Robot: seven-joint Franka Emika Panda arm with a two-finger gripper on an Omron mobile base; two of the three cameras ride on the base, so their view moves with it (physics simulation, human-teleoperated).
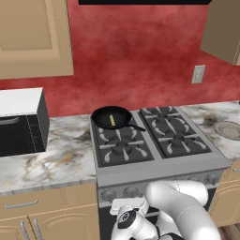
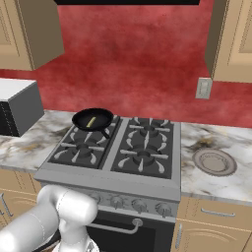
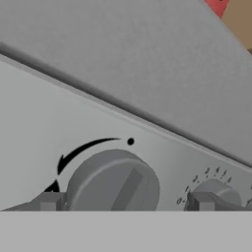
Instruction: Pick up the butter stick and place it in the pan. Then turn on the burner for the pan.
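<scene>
The black pan (image 1: 111, 117) (image 2: 93, 119) sits on the back-left burner with its thin handle pointing toward the stove's middle. The pale yellow butter stick (image 1: 112, 120) (image 2: 90, 121) lies inside it. My gripper (image 3: 125, 202) is low at the stove's front panel, well below and in front of the pan. In the hand view a round grey knob (image 3: 112, 184) sits between the two grey fingertips (image 3: 51, 202). The jaws stand wide on either side of the knob, with a clear gap on the right. The gripper is open and holds nothing.
A second knob (image 3: 215, 191) with dial markings sits to the right of the first. More knobs (image 2: 142, 205) line the stove front. A black and white microwave (image 1: 21, 122) stands on the left counter, and a round plate (image 2: 214, 161) lies on the right counter.
</scene>
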